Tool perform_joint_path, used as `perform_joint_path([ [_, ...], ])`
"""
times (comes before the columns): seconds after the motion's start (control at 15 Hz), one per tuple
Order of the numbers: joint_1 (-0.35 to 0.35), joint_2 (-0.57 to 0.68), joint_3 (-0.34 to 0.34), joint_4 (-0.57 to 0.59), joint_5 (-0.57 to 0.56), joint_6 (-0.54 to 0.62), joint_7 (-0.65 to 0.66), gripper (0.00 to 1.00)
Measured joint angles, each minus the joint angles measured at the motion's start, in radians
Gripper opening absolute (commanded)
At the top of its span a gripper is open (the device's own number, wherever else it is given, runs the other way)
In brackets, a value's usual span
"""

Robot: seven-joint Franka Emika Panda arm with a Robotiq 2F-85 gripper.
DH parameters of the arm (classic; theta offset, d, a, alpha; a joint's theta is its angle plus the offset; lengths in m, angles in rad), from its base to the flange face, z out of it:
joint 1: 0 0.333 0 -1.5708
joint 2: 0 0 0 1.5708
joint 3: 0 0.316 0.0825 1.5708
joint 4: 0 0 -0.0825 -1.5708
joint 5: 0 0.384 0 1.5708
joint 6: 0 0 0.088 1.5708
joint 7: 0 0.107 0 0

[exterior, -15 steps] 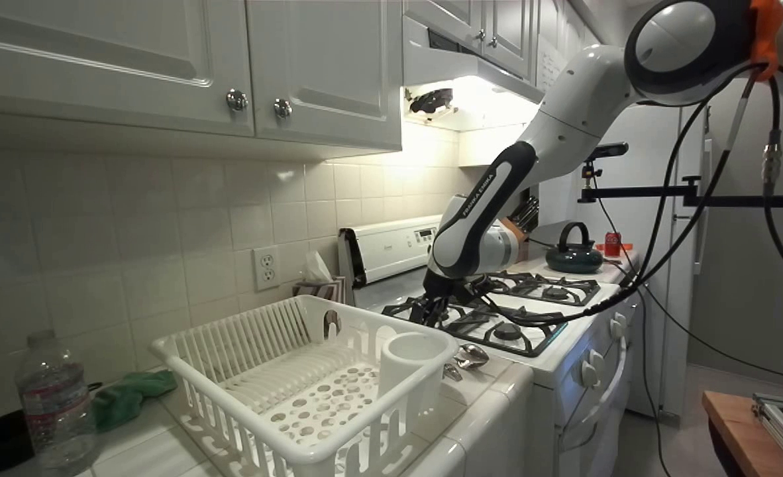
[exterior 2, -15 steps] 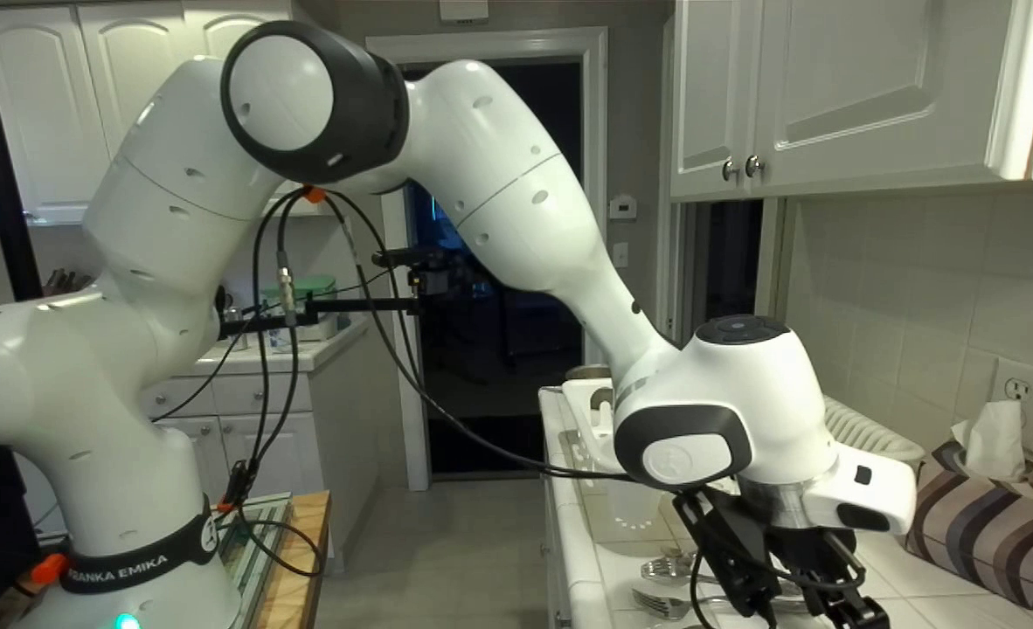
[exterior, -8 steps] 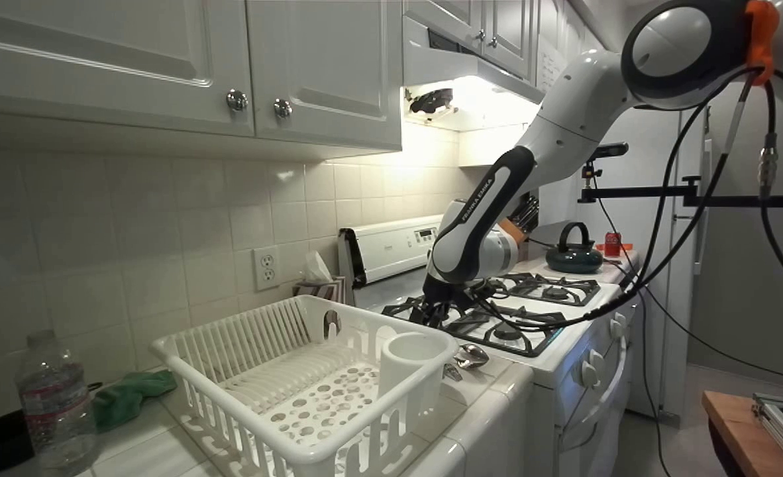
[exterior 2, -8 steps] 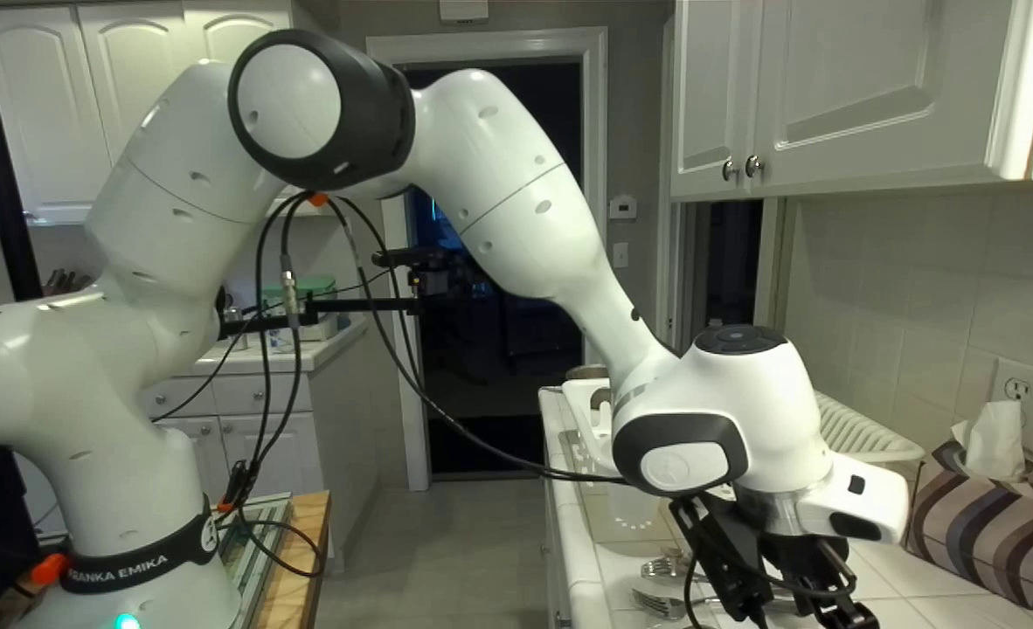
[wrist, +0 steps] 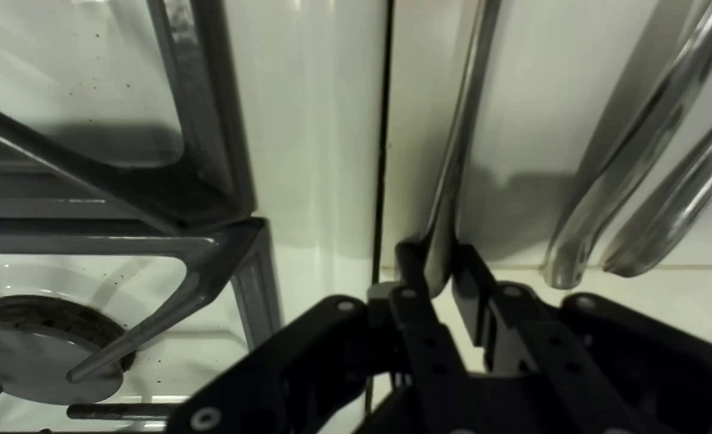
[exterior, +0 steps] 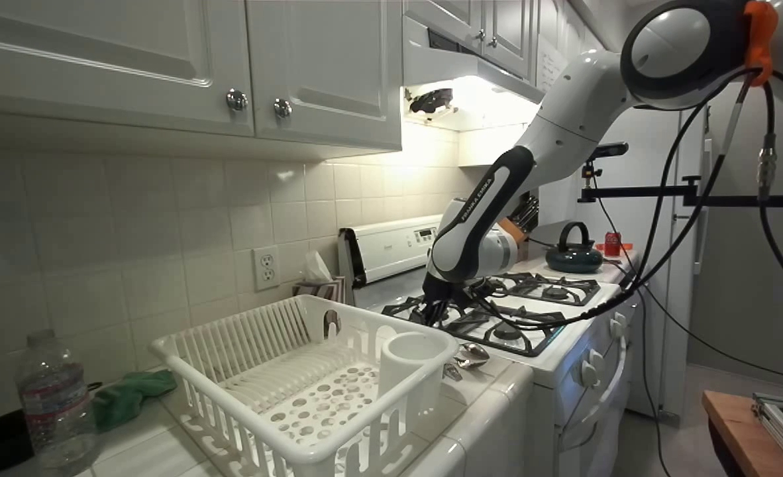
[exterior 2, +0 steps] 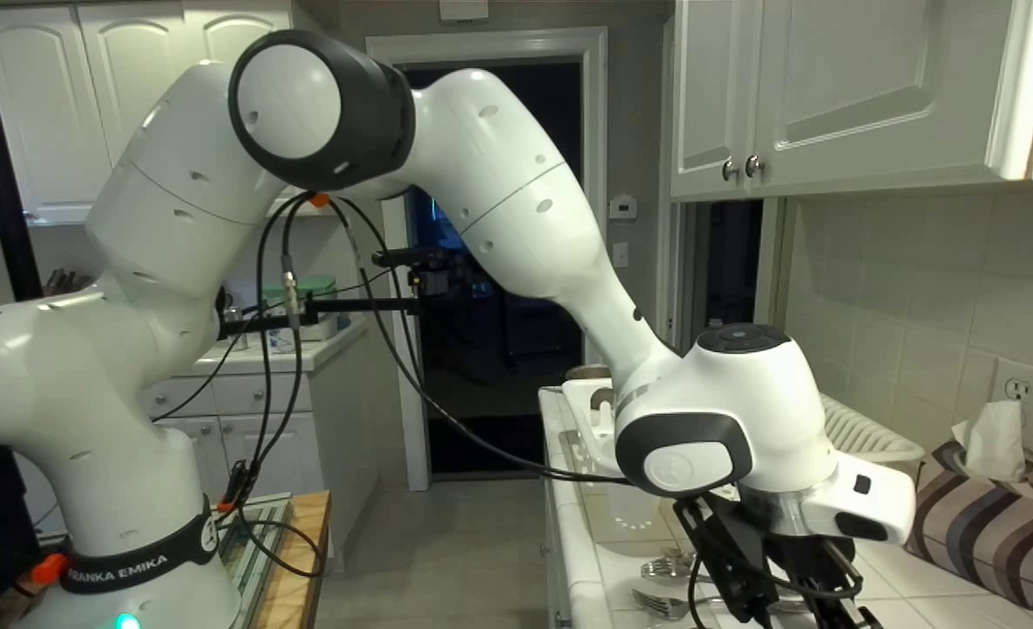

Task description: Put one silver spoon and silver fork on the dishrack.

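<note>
A silver handle [wrist: 459,154] is between the tips of the closing pincer [wrist: 442,259]; its head cannot be identified. Two other handles [wrist: 678,208] are laid beside it on the desk [wrist: 537,102], between the dishrack [exterior: 328,404] and the stove [wrist: 320,138]. In an exterior view, a fork [exterior 2: 672,609] is seen there, tines toward the desk's edge.

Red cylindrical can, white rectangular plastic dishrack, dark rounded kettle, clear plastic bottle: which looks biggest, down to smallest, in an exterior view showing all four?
Dishrack
Bottle
Kettle
Can
Nearness likely makes the first two look bigger.
</note>
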Motion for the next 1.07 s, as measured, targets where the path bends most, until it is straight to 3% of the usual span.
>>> perform_joint_path([
  [0.67, 0.006, -0.002, 0.001, 0.007, -0.005, -0.007, 0.011, 0.04],
  [1.07, -0.003, -0.098, 0.010, -0.004, -0.005, -0.072, 0.013, 0.04],
])
